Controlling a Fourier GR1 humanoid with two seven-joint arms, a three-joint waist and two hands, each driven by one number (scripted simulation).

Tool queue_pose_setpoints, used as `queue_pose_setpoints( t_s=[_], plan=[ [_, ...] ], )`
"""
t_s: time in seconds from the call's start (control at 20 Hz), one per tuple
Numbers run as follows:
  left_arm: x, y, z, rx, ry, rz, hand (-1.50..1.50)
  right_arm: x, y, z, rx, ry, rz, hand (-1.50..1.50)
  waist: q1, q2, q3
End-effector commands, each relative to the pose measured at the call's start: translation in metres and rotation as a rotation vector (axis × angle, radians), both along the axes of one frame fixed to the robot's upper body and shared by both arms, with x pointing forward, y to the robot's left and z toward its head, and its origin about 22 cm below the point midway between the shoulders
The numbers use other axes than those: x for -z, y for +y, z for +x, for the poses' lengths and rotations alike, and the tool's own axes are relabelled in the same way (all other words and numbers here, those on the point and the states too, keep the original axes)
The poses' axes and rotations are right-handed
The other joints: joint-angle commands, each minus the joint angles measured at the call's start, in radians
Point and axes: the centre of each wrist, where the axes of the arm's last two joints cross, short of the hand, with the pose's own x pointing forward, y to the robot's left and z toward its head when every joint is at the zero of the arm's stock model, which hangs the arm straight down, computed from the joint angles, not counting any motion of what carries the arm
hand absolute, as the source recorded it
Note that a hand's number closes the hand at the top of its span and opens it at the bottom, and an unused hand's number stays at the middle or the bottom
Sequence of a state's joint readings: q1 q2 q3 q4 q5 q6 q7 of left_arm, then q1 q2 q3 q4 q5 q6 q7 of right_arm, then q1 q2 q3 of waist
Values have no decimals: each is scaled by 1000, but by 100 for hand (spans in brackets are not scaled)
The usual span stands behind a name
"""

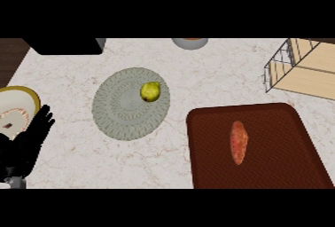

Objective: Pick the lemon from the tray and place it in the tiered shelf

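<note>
Fingers (40, 119) straight, left hand (26, 142) resting open.
Lemon (150, 91) on grey mat (118, 115): probably light, firm, slick; grasp across its middle.

- pale marbled tabletop (196, 75)
- round grey mat (121, 111) sits left of middle
- dark red tray (274, 164) at lower right
- wire-and-wood shelf (307, 71) in the top right corner
- plate (16, 106) at left edge
- grey bowl (190, 43) at top edge

The yellow-green lemon (150, 91) lies on the round grey woven mat (124, 113), left of the dark red rectangular tray (288, 133); the wire-and-wood tiered shelf (302, 67) stands behind that tray
</note>
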State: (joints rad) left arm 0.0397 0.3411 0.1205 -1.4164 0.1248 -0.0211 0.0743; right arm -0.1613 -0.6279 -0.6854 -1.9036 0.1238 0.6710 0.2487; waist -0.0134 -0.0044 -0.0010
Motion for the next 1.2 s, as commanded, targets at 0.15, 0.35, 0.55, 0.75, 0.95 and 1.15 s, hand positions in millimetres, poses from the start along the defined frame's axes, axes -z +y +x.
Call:
queue_pose_setpoints(
  t_s=[0.15,0.35,0.55,0.75,0.95,1.15],
  plan=[
    [-5,16,-4,-2,-11,8,0,-56,-23,-33,59,-141,50,150,6,1,0],
    [-1,-3,9,10,-16,-6,0,-101,-11,-19,162,-163,-49,150,17,6,0],
    [-2,-7,15,12,-13,0,0,-111,-11,3,224,-152,-127,150,25,8,0],
    [0,-15,2,24,4,1,0,-125,-24,10,242,-139,-136,150,23,5,1],
    [-9,-7,15,20,3,-2,0,-108,-14,46,235,-129,-155,150,26,7,1],
    [-1,-13,4,41,-22,-11,0,-115,-46,61,293,-127,-200,150,38,10,1]
  ],
)
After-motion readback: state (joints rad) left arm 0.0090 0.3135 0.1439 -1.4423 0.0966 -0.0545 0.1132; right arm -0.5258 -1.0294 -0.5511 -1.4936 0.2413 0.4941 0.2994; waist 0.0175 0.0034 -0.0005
